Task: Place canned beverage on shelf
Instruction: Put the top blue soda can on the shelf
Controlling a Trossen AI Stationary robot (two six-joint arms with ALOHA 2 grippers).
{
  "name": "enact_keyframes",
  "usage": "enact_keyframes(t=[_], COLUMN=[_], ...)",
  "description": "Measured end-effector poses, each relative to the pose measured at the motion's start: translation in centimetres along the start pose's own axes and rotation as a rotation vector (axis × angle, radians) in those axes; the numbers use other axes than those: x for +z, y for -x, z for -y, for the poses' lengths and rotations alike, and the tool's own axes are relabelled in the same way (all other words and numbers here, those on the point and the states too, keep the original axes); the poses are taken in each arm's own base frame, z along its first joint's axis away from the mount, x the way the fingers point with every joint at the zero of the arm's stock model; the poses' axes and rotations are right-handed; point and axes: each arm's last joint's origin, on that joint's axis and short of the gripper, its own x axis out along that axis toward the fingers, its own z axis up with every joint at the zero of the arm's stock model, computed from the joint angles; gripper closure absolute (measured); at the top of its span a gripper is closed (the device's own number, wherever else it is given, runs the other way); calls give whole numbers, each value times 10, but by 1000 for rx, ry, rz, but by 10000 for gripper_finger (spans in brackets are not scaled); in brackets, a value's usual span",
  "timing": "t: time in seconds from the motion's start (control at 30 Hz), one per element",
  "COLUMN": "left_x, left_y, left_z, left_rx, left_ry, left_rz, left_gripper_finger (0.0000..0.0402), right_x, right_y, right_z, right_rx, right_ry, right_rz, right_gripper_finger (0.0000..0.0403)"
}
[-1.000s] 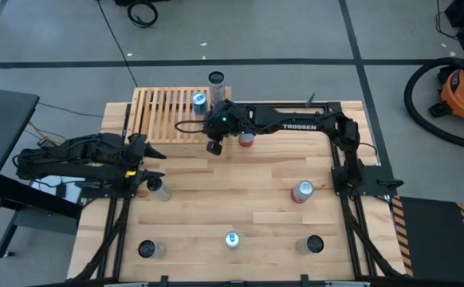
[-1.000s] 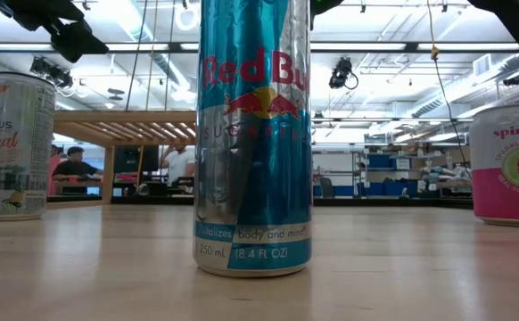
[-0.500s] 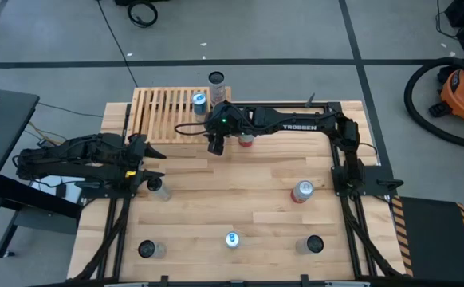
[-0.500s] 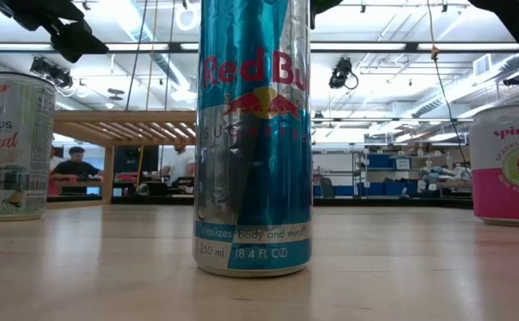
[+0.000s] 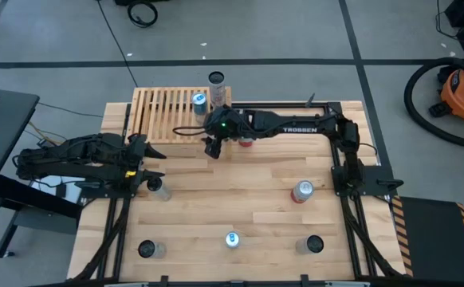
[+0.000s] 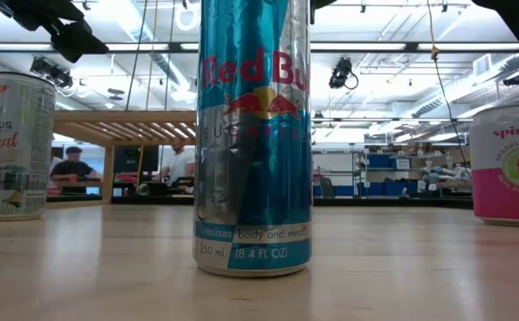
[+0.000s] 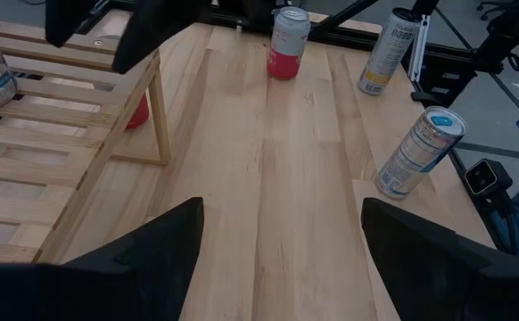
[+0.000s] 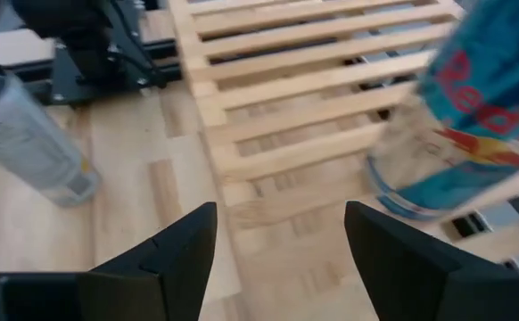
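Right gripper (image 5: 210, 148) hovers at the shelf's (image 5: 164, 114) front edge, fingers spread and holding nothing. A blue can (image 5: 199, 101) stands upright on the slats close by. Left gripper (image 5: 151, 165) waits at the bench's left side, fingers open and empty.

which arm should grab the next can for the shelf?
Probably left: the left gripper sits open right beside a can at the table's left edge. The right gripper is empty by the shelf, also close to a loose can.
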Motion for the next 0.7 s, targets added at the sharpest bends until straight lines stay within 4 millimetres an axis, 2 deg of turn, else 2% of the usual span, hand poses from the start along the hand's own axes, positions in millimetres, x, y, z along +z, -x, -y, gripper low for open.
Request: enact_keyframes(t=[0.23, 0.4, 0.53, 0.7], left_x=[0, 0, 0, 0], left_y=[0, 0, 0, 0], left_z=[0, 0, 0, 0], left_rx=[0, 0, 0, 0], left_ry=[18, 31, 39, 51], left_rz=[0, 0, 0, 0], left_gripper_finger=[88, 88, 88, 88], right_x=[0, 1, 2, 3], right_y=[0, 0, 1, 0], right_z=[-1, -5, -6, -4], right_rx=[22, 137, 175, 135], right_ry=[11, 50, 51, 21], right_rz=[1, 7, 19, 25], right_gripper_finger=[145, 137, 115, 79])
